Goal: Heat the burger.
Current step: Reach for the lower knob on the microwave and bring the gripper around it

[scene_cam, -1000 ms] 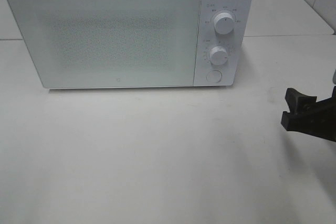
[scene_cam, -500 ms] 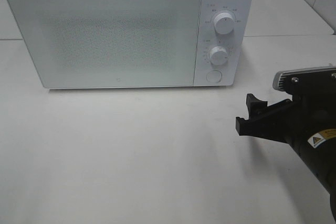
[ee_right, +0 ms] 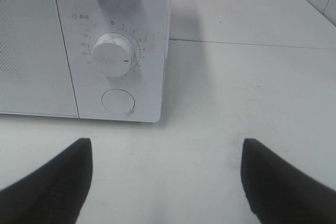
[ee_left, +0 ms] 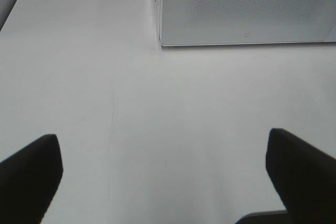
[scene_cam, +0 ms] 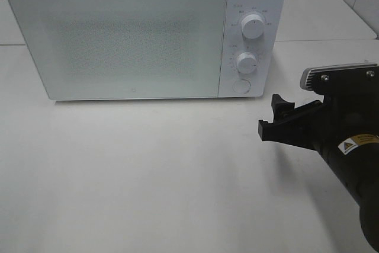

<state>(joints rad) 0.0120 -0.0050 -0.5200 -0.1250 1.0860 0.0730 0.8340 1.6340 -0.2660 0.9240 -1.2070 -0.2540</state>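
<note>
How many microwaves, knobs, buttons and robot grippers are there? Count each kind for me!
microwave: 1
knobs: 2
button: 1
grippers, left and right: 2
total: 6

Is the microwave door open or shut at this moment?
Shut. The microwave door lies flush beside the control panel, with no gap at its edge.
</note>
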